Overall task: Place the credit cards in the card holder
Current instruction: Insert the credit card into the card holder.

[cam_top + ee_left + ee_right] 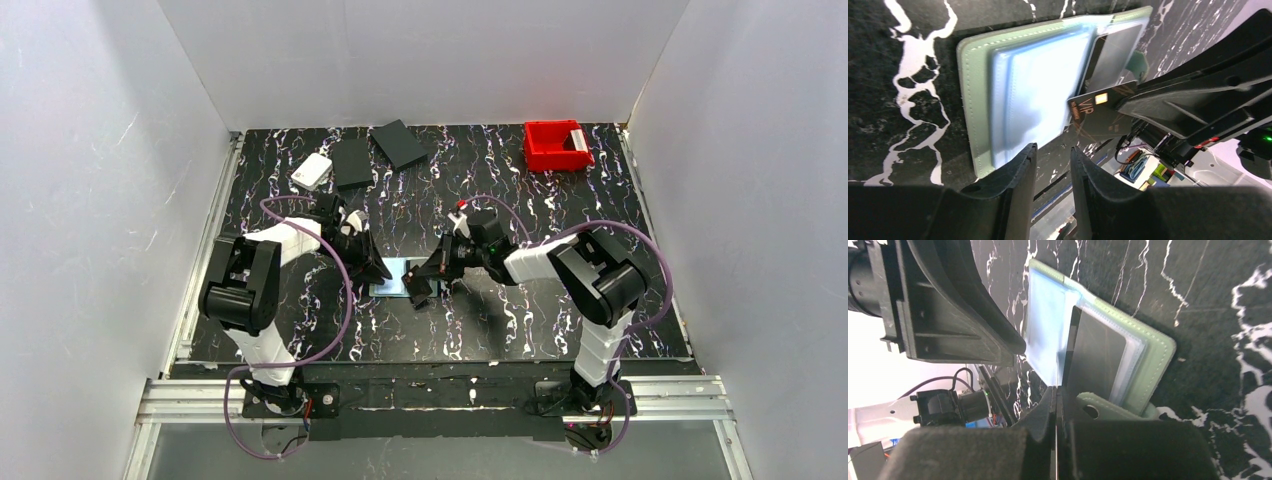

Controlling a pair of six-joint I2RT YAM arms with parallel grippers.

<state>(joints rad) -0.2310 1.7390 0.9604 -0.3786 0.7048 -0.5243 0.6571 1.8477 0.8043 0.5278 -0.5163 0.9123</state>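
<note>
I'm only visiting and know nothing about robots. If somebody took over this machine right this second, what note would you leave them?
Grip: the left pincer is slightly open and empty, at the edge of the card holder; I cannot tell if it touches. The right pincer is shut on a dark credit card.
Where: the card holder lies open on the table between the arms, clear pockets facing up.
Done: the card is tilted at the pockets.
Left: slide it fully in; I cannot tell if its edge has entered. No other loose card is visible.
</note>
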